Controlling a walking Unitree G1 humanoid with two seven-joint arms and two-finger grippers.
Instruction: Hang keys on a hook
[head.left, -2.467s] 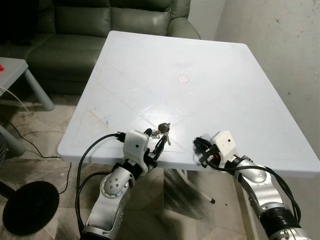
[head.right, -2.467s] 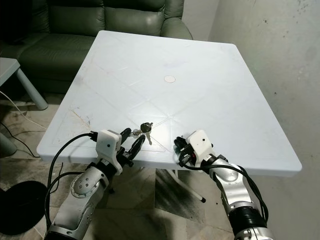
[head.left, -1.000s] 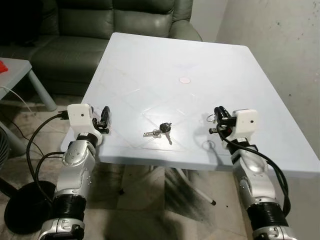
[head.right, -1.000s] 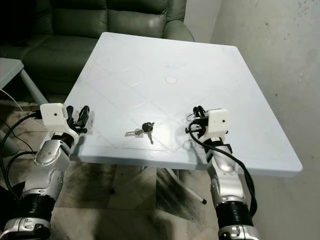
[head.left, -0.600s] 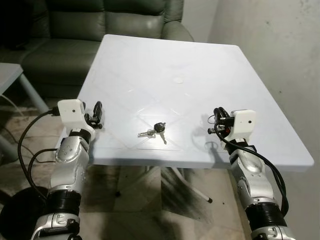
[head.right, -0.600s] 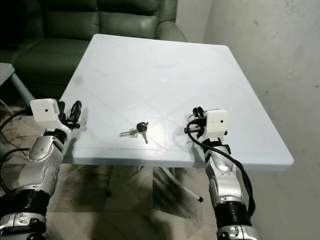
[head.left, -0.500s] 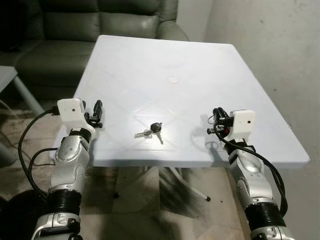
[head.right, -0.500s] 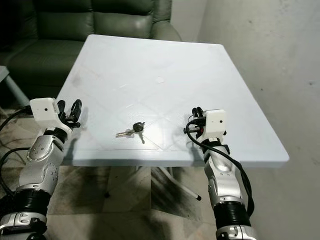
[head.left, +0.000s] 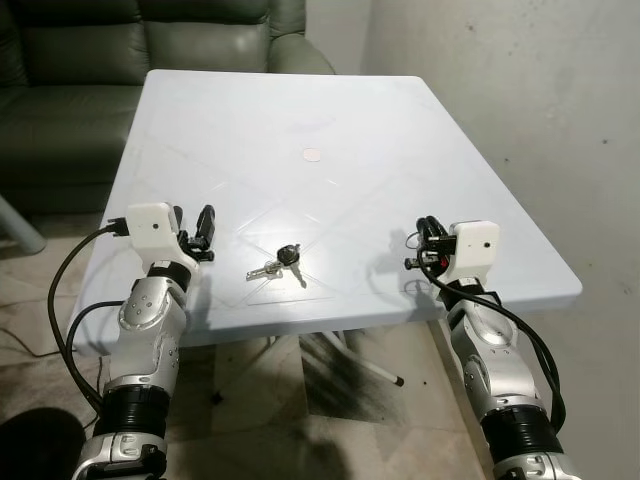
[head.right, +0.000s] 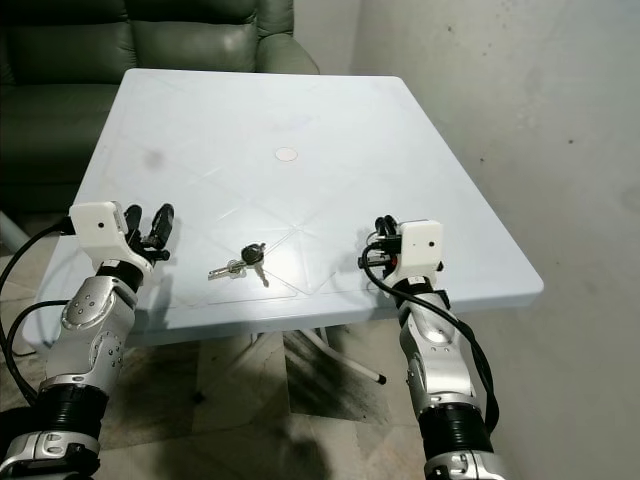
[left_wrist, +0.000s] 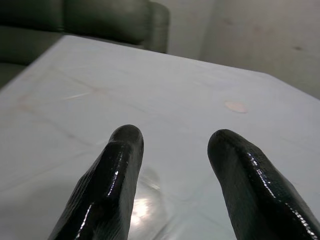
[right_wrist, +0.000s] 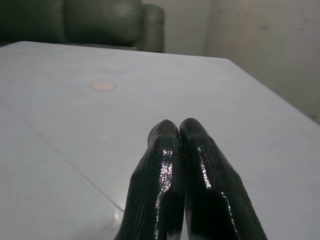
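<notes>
A small bunch of keys (head.left: 280, 262) with a dark head lies flat on the white plastic table (head.left: 300, 100), near its front edge. My left gripper (head.left: 192, 222) is raised over the table's front left part, to the left of the keys and apart from them. Its fingers (left_wrist: 120, 165) are open with nothing between them. Over the front right part hovers my right gripper (head.left: 425, 228), well to the right of the keys. Its two fingertips (right_wrist: 167, 131) are pressed together and hold nothing.
A dark green sofa (head.left: 150, 40) stands behind the table. A bare grey wall (head.left: 500, 100) runs close along the table's right side. A small round cap (head.left: 312, 154) marks the table's middle. Tiled floor (head.left: 330, 400) lies below the front edge.
The right gripper rose from the front edge and both grippers spread apart, the left one leaving the keys. The keys stayed put. The camera has swung toward the right wall.
</notes>
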